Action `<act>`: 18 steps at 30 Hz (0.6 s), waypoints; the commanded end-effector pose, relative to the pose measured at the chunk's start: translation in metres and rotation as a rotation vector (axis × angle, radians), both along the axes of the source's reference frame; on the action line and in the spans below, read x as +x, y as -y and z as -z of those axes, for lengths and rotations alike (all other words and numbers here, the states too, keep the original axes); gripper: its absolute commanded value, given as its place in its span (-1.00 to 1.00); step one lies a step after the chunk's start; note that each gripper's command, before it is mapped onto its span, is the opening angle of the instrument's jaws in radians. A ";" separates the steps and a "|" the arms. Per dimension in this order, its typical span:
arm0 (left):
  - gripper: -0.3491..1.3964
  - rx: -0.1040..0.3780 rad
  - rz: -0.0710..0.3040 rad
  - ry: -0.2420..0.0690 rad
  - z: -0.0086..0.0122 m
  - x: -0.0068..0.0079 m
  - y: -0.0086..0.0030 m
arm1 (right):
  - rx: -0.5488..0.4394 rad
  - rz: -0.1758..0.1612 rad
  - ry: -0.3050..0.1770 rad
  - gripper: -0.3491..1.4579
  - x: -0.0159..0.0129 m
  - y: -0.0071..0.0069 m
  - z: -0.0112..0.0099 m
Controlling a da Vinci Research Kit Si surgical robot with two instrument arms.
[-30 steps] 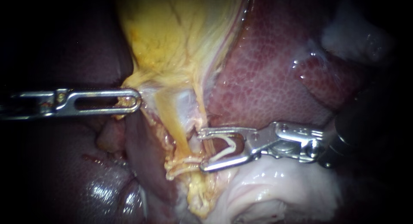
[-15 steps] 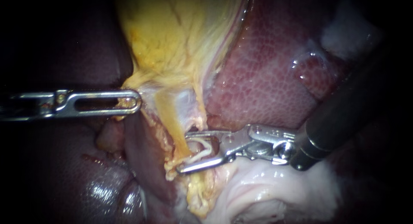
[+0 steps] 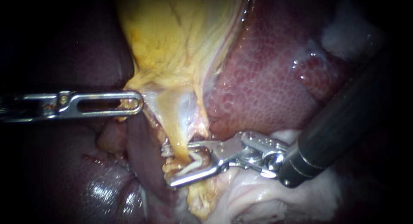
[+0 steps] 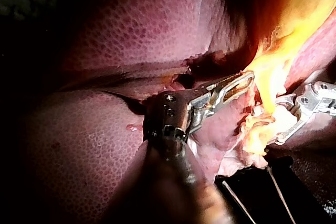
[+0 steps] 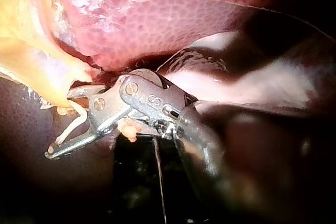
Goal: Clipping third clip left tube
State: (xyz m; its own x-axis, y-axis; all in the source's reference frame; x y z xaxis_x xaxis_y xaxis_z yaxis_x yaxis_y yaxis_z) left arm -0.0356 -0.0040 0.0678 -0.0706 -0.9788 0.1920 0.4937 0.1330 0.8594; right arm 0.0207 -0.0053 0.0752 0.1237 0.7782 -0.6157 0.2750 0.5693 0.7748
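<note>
The right instrument (image 3: pixel 166 167) has its jaws spread wide. A white clip (image 3: pixel 198 161) sits between them, touching both, with its legs open. The left tube (image 3: pixel 174 129), a yellow strand running down from the gallbladder (image 3: pixel 172 43), goes in between those jaws near the clip's open ends; I cannot tell whether it lies inside the clip's legs. The liver (image 3: pixel 266 78) lies behind the jaws and pale tissue (image 3: pixel 258 198) under them. Well apart, across the tube, the left instrument (image 3: pixel 134 102) has its jaws closed on the gallbladder's lower edge.

The right wrist view shows the right instrument's jaws from the side, with the clip's legs running from the hinge toward the tips, but yellow tissue hides where the tube enters. It also shows a thin rod (image 5: pixel 157 177) in the dark gap beneath the instrument, which the endoscope view does not. The left wrist view shows the left instrument's jaws from behind, lying close together with yellow tissue at their tip and the right instrument's jaws just beyond
</note>
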 end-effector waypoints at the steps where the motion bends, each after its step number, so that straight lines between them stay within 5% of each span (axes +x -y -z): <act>1: -1.00 0.000 -0.001 0.000 0.0000 -0.0001 0.0001 | 0.003 -0.004 -0.005 0.05 0.0001 -0.0003 0.0001; 8: -1.00 0.000 -0.003 0.002 -0.0003 -0.0005 0.0003 | 0.028 -0.003 -0.009 -0.10 -0.0002 -0.0022 0.0007; 12: -1.00 0.000 -0.003 0.002 -0.0002 -0.0005 0.0003 | 0.118 0.027 0.010 -1.00 -0.0016 -0.0024 0.0003; 18: -1.00 0.000 -0.003 0.003 -0.0002 -0.0004 0.0003 | 0.116 0.025 0.016 -1.00 -0.0017 -0.0027 -0.0006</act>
State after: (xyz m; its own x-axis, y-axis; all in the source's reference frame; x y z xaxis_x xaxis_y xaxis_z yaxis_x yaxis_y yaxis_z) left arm -0.0360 -0.0044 0.0680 -0.0680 -0.9791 0.1918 0.4914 0.1345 0.8605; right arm 0.0189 -0.0025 0.0759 0.1538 0.8401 -0.5202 0.2765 0.4688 0.8389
